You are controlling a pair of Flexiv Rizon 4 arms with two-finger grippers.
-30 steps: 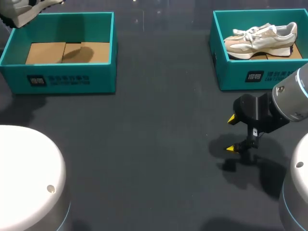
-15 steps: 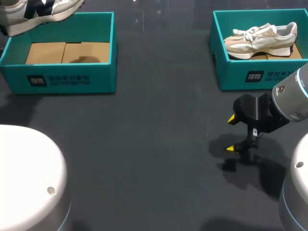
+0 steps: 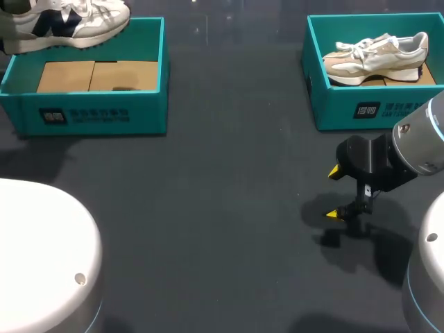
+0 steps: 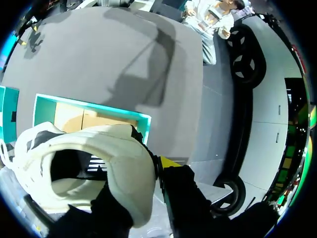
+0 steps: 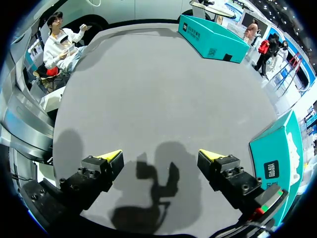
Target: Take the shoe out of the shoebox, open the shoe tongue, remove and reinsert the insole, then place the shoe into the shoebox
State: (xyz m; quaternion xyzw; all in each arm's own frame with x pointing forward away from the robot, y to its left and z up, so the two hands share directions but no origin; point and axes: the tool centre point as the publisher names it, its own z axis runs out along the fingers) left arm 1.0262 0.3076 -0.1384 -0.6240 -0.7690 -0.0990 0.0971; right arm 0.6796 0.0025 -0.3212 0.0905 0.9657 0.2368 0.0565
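now, left tool [image 4: 149, 171] high over shoebox [image 3: 90, 116], clamping shoe [image 3: 66, 24], right tool [image 3: 335, 193] spread wide above table [image 3: 208, 208]

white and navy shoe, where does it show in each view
Head view: the white and navy shoe is at the far left, over the far rim of the left shoebox.
Left wrist view: the shoe is held heel first in the left claw, above that shoebox.
Right wrist view: I cannot make the shoe out.
Shared landmark: the left shoebox, which also shows far ahead of the right claw at.
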